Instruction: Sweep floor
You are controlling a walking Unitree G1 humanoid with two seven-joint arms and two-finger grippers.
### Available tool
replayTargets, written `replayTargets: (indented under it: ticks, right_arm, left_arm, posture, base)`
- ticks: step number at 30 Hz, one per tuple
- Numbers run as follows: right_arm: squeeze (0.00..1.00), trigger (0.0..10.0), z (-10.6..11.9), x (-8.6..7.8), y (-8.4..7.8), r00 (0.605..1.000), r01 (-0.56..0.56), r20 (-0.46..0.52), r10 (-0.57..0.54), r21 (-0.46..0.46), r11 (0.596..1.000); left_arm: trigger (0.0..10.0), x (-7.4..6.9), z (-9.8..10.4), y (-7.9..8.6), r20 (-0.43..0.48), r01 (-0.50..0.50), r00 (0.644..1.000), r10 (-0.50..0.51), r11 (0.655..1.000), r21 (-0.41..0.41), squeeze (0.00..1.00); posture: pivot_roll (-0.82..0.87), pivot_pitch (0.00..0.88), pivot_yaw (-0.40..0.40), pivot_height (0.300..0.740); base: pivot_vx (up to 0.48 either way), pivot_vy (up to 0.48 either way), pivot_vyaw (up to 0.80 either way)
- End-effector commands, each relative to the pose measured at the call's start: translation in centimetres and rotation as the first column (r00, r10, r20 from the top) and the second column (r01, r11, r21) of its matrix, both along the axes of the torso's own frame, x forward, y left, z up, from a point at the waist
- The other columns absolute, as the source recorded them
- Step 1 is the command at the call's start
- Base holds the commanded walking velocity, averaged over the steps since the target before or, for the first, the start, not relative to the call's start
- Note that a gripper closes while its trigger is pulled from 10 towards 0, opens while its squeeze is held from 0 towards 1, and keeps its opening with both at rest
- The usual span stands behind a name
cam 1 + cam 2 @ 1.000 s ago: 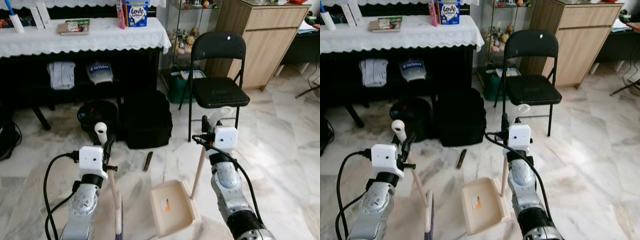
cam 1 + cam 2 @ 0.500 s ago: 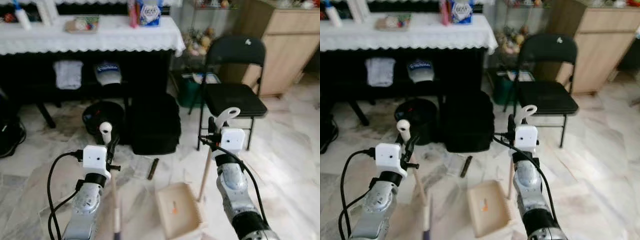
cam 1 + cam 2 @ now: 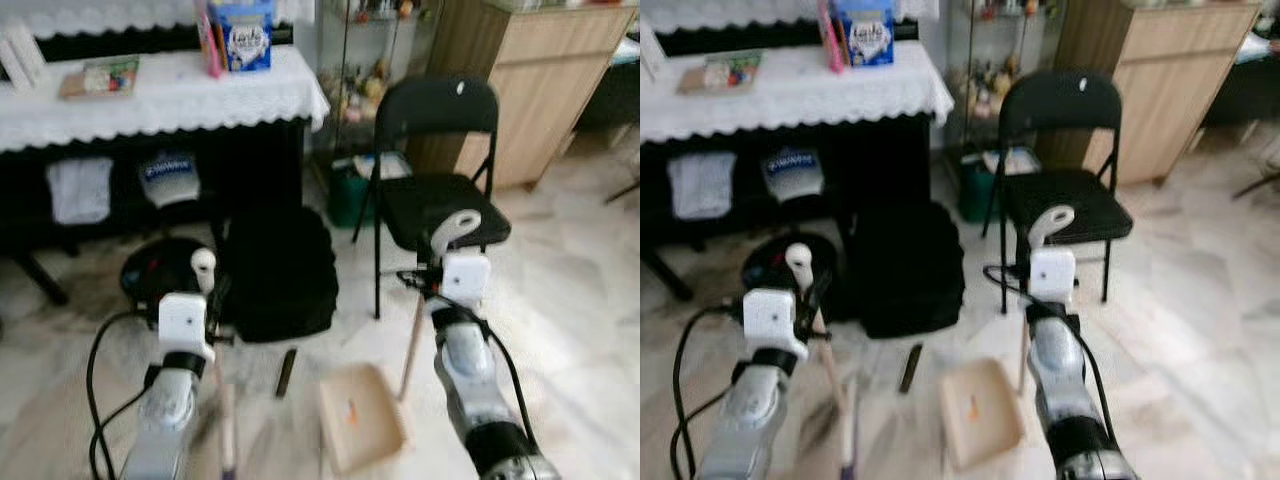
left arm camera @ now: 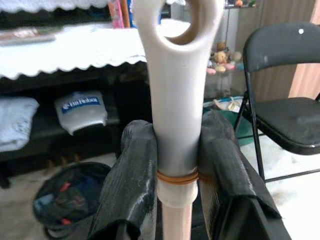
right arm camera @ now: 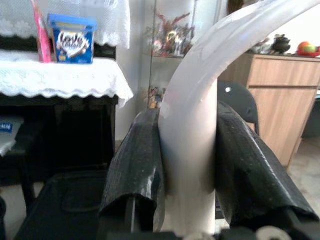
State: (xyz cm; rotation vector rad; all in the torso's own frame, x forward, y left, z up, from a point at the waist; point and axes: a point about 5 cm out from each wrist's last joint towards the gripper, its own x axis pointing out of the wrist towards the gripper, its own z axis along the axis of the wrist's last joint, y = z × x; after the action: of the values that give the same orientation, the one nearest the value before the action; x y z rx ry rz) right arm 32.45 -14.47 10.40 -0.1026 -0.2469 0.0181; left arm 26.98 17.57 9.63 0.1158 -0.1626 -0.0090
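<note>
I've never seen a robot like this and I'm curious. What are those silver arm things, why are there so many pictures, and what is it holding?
It is a walking robot that helps at home. Two pictures come from cameras in its head, looking down at its own silver arms. The other two come from cameras on its wrists, looking along its black fingers.

Its left gripper is shut on a broom handle. Its right gripper is shut on the pale handle of a dustpan, which sits on the marble floor.

On the floor in front lie a small dark object, a black backpack and a black folding chair. Behind is a table with a white lace cloth. The head pictures are a bit blurry.
</note>
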Motion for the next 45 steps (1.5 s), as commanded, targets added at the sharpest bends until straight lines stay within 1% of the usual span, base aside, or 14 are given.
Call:
replayTargets:
  ticks: [1,24,29,34,41,45]
  right_arm:
    - [0.0,10.0,1.24,0.36,0.67,0.998,-0.018,0.053,0.017,0.024,1.0]
    - [0.0,10.0,1.14,0.33,0.92,0.998,-0.026,0.052,0.025,0.021,0.999]
    - [0.0,10.0,1.09,0.3,0.91,0.998,-0.025,0.049,0.024,0.02,0.999]
    - [0.0,10.0,0.86,0.19,0.97,0.999,-0.028,0.041,0.027,0.021,0.999]
    - [0.0,10.0,0.8,0.16,0.99,0.999,-0.03,0.037,0.029,0.02,0.999]
    - [0.0,10.0,0.83,0.19,0.98,0.999,-0.029,0.037,0.028,0.02,0.999]
  left_arm:
    - [10.0,0.3,1.07,0.09,0.048,0.002,0.999,-0.002,1.0,0.012,0.0]
    - [10.0,0.26,0.98,-0.01,0.046,0.015,0.999,-0.015,1.0,0.015,0.0]
    - [10.0,0.21,0.94,-0.04,0.046,0.02,0.999,-0.021,1.0,0.014,0.0]
    - [10.0,0.15,0.83,0.45,0.038,0.008,0.999,-0.008,1.0,0.009,0.0]
    - [10.0,0.12,0.75,0.47,0.034,0.003,0.999,-0.004,1.0,0.006,0.0]
    - [10.0,0.14,0.76,0.47,0.034,0.002,0.999,-0.002,1.0,0.004,0.0]
  posture:
    - [0.01,0.046,-0.03,0.74]
    - [0.01,0.025,-0.023,0.74]
    - [0.01,0.031,-0.022,0.74]
    - [0.01,0.043,-0.023,0.74]
    - [0.01,0.051,-0.025,0.74]
    - [0.01,0.053,-0.026,0.74]
  base:
    - [0.45,0.0,0.0]
    - [0.432,0.0,0.0]
    - [0.0,0.0,0.0]
    - [0.0,0.0,0.0]
    - [0.0,0.0,0.0]
    - [-0.365,0.0,0.0]
